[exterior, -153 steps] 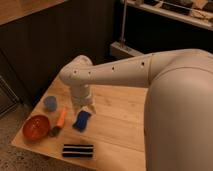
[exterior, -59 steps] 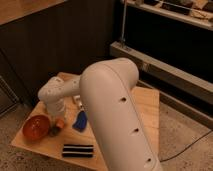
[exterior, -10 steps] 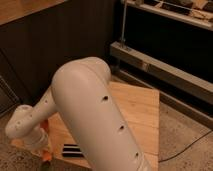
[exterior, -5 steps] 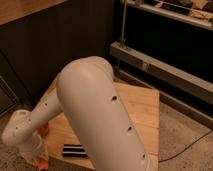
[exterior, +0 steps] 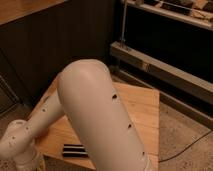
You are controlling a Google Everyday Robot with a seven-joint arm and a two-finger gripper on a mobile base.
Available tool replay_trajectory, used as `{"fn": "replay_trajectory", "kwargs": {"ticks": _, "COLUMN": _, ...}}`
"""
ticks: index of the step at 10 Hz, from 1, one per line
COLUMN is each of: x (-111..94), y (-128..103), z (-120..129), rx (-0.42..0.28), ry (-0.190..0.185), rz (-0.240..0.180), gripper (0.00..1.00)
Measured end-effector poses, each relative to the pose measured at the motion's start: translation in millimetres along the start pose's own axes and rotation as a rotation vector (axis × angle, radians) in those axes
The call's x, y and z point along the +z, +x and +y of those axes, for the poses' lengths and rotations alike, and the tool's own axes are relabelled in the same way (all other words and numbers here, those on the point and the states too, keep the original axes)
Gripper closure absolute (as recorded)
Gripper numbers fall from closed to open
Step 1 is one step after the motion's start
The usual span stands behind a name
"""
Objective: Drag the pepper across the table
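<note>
- One camera view is all there is, and the robot's white arm [exterior: 95,115] fills most of it, sweeping from the lower right up over the table [exterior: 142,107] and down to the bottom-left corner.
- Nothing of the pepper shows in this view. It is either behind the arm or below the lower edge, so I cannot say where on the table it lies or whether it is on the table at all.
- Only a sliver of the gripper shows, at the bottom edge below the wrist. The rest should sit beyond the rounded wrist housing [exterior: 17,147] at the bottom-left corner, past the table's near-left corner, and I cannot tell whether the gripper is released, clenched or grasping the pepper.
- Judging by where the wrist sits, low and at the near-left edge of the tabletop, the arm looks to be at the end of a reach toward that corner. That would fit a drag well under way or nearly finished, but with the pepper hidden this is only a guess.
- What remains cannot be settled from here: whether the pepper has travelled far enough.
- On the bare planks only a dark ridged block [exterior: 75,149] shows, near the front edge, just beside the arm.
- No brand, label or readable writing appears anywhere; the arm's shell carries only small dark holes.
</note>
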Motion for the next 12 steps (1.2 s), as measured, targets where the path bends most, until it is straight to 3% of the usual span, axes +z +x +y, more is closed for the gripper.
{"fn": "replay_trajectory", "kwargs": {"ticks": 3, "x": -1, "y": 19, "z": 19, "rx": -0.253, "ry": -0.062, "rz": 0.03, "gripper": 0.2}}
{"fn": "replay_trajectory", "kwargs": {"ticks": 5, "x": -7, "y": 25, "z": 19, "rx": -0.349, "ry": -0.094, "rz": 0.035, "gripper": 0.2}}
{"fn": "replay_trajectory", "kwargs": {"ticks": 6, "x": -11, "y": 23, "z": 16, "rx": -0.365, "ry": -0.103, "rz": 0.026, "gripper": 0.2}}
{"fn": "replay_trajectory", "kwargs": {"ticks": 7, "x": -17, "y": 21, "z": 11, "rx": -0.36, "ry": -0.108, "rz": 0.012, "gripper": 0.2}}
{"fn": "replay_trajectory", "kwargs": {"ticks": 9, "x": -37, "y": 3, "z": -7, "rx": -0.277, "ry": -0.124, "rz": -0.062, "gripper": 0.2}}
{"fn": "replay_trajectory", "kwargs": {"ticks": 12, "x": -88, "y": -31, "z": -72, "rx": 0.035, "ry": -0.107, "rz": -0.224, "gripper": 0.2}}
